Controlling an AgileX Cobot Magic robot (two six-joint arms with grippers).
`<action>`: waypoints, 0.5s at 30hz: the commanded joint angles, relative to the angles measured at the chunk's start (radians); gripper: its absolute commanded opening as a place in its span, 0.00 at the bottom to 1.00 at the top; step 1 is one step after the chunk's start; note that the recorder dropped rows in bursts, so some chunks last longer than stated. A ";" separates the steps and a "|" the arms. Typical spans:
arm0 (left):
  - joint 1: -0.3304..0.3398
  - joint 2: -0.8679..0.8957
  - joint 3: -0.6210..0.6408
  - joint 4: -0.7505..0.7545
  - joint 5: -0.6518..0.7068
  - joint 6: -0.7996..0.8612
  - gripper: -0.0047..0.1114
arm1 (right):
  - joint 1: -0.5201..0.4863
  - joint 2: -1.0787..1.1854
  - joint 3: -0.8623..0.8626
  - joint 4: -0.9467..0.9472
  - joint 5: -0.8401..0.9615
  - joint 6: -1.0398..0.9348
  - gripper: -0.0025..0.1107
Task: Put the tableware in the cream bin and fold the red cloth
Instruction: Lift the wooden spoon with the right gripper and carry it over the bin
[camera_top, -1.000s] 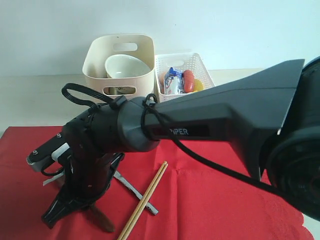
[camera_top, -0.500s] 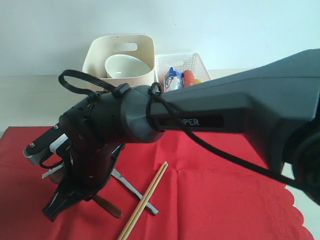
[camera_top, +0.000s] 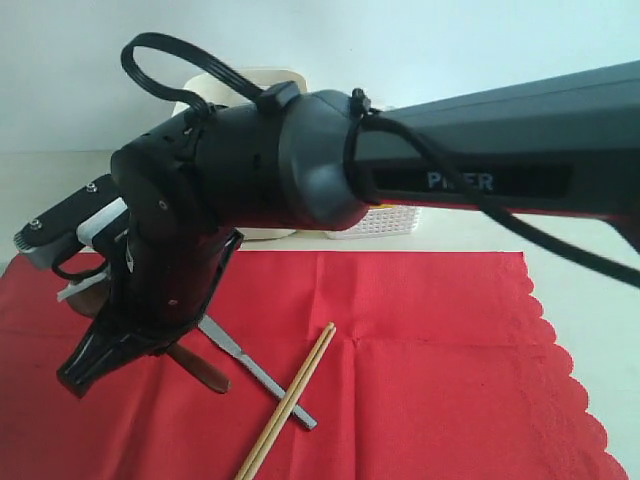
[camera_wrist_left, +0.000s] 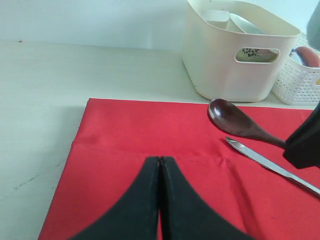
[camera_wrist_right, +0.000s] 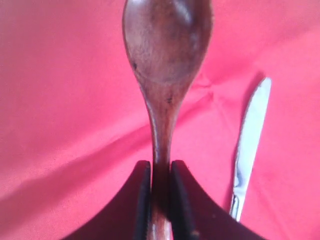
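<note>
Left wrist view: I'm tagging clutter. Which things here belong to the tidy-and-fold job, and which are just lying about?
Job: wooden spoon, metal knife, cream bin, red cloth.
Lying about: white lattice basket, sausage inside it.

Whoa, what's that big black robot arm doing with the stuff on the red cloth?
It's tidying up. The right gripper has pinched the dark wooden spoon by its handle, over the red cloth. The metal knife and the wooden chopsticks lie on the cloth, not yet picked up. The cream bin at the back already has a white bowl in it. The left gripper is shut and empty, over the cloth.
</note>
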 joint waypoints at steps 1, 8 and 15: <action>0.003 -0.005 0.002 -0.002 -0.009 -0.006 0.04 | 0.001 -0.059 0.056 -0.026 -0.049 -0.020 0.02; 0.003 -0.005 0.002 -0.002 -0.009 -0.006 0.04 | 0.001 -0.209 0.254 -0.088 -0.203 -0.015 0.02; 0.003 -0.005 0.002 -0.002 -0.009 -0.006 0.04 | 0.001 -0.368 0.416 -0.088 -0.324 -0.003 0.02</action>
